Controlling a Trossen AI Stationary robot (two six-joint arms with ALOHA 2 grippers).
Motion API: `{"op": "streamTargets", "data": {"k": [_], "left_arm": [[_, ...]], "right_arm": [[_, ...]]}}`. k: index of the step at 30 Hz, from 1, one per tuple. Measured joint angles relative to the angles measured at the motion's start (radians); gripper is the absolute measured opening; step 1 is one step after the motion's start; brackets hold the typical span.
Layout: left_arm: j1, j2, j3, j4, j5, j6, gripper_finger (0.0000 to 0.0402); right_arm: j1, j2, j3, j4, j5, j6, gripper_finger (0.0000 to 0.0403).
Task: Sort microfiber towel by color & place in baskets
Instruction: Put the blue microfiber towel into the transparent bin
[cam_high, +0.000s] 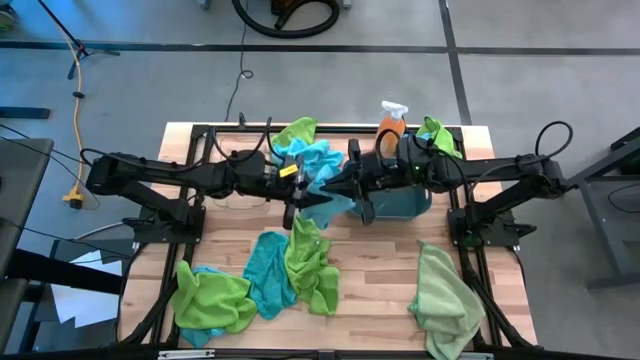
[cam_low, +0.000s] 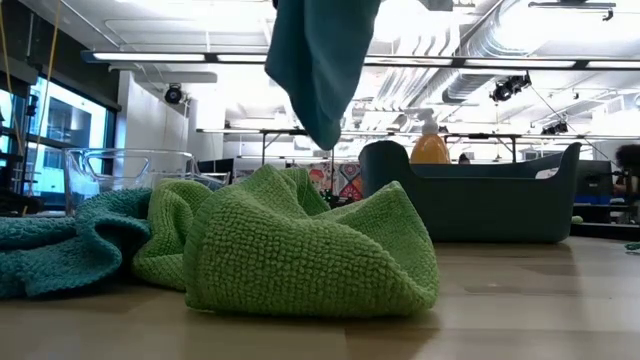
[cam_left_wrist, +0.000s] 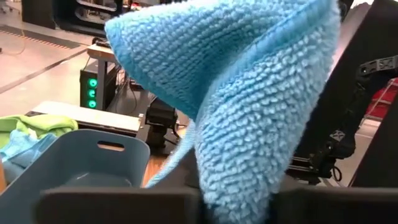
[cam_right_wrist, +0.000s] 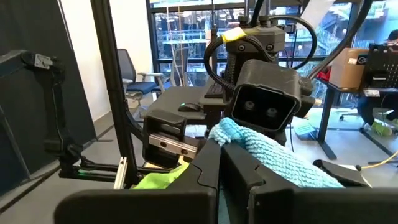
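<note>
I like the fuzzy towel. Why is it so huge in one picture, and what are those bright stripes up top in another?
Left wrist view: the blue towel hangs right at the lens. Low view: glaring ceiling lights.

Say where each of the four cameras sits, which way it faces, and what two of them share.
High: overhead, facing straight down; both arms meet just left of the teal tub.
Low: at tabletop height, facing level across; only the hanging blue towel, no arm.
Left wrist: on the left arm, facing past its left hand, shut on that towel.
Right wrist: on the right arm, facing the left arm; right hand shut.
Shared: the blue towel shows in all four.
</note>
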Motion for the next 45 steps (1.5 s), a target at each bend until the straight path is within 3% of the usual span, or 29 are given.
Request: {"op": "streamTargets", "data": {"k": [7, 15, 22, 29, 34, 40, 45], "left_arm": [[0.001, 0.000, 0.000, -0.011, 0.000, 0.001, 0.0005], [0.022, -0.017, 0.001, -0.058, -0.002, 0.016, 0.0002], [0.048, -0.087, -0.001, -0.246, -0.005, 0.042, 0.0001], [0.050, -0.219, -0.032, -0.471, -0.131, 0.060, 0.0001], [0.017, -0.379, -0.146, -0.487, -0.264, -0.014, 0.0000], [-0.041, -0.585, -0.289, -0.498, -0.429, -0.093, 0.0000], [0.025, -0.658, -0.227, -0.541, -0.510, 0.037, 0.0000]], "right_arm": [[0.005, 0.000, 0.000, 0.000, 0.011, 0.007, 0.0024], [0.007, -0.017, 0.000, -0.028, 0.085, 0.061, 0.0151], [0.007, -0.107, 0.000, -0.199, 0.095, 0.046, 0.0238], [0.007, -0.224, 0.000, -0.480, 0.173, 0.095, 0.0252], [0.007, -0.272, 0.000, -0.638, 0.217, 0.156, 0.0252], [0.006, -0.281, 0.000, -0.683, 0.289, 0.154, 0.0252], [0.006, -0.278, 0.000, -0.684, 0.367, 0.108, 0.0252]]}}
